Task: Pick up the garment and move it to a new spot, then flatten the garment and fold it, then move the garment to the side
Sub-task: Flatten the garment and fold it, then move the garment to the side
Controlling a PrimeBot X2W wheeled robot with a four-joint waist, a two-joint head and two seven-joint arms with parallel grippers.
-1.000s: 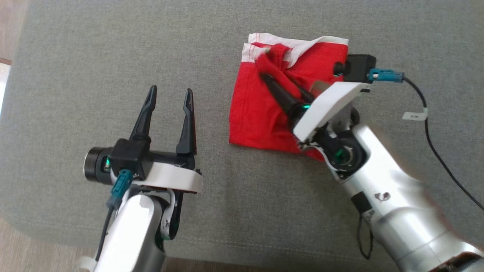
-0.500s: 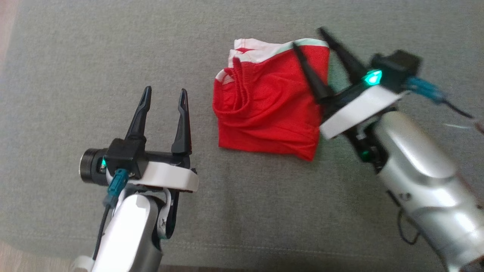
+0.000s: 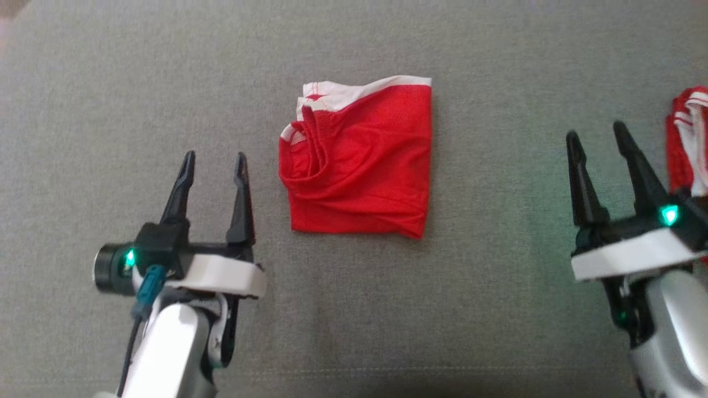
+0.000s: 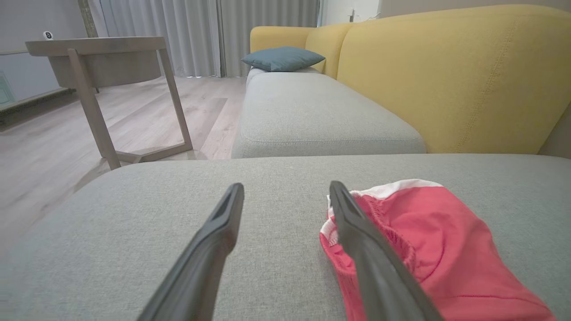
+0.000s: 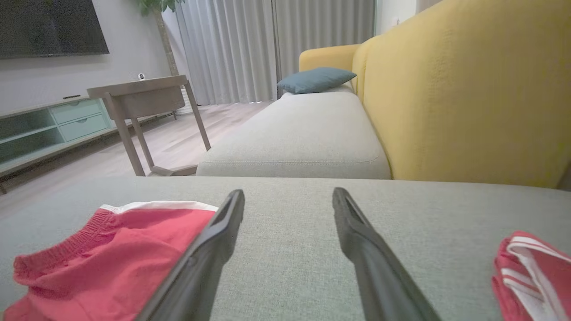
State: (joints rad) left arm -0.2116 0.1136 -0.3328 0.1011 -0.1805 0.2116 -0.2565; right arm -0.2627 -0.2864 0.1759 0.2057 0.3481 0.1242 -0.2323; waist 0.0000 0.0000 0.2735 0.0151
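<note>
Head view is showing the left tool [image 3: 214, 159] and right tool [image 3: 595, 134] hanging wide open near the front edge of the cushion [image 3: 110, 83], gripping nothing. Beyond them, mid-cushion, the folded red shorts [image 3: 365, 166] are lying. They are looking light and limp, probably needing a pinch through all layers at one side edge.

A second red-and-white cloth [image 3: 688, 127] is cut off by the head view's right edge — its lower part is covered by the right claw [image 3: 596, 131]. In the left wrist view, the garment [image 4: 446, 249] is partly hidden behind a finger [image 4: 370, 258] and cropped at the bottom edge.
</note>
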